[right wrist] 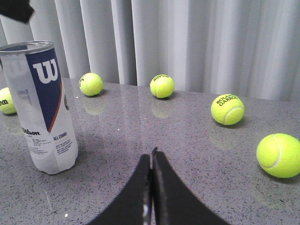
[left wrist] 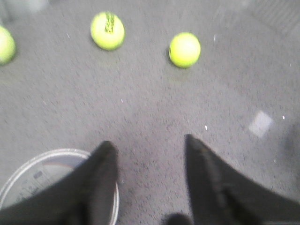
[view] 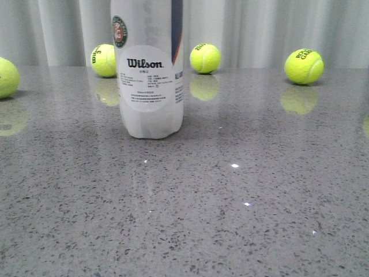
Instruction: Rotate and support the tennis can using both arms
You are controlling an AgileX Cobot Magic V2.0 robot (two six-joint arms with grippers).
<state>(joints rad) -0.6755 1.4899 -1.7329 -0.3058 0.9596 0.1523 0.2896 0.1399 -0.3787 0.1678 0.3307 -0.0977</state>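
1. Hovering above the can (left wrist: 51, 180), the left tool (left wrist: 150, 154) is half open, empty, one finger over the rim.
2. Pressed together and empty, the right tool (right wrist: 151, 161) sits low, well apart from the can.
3. Upright on the tabletop (view: 242, 208), the can is nearer the left arm.

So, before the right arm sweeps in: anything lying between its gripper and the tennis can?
No. In the right wrist view only bare grey table separates the shut right gripper from the upright tennis can.
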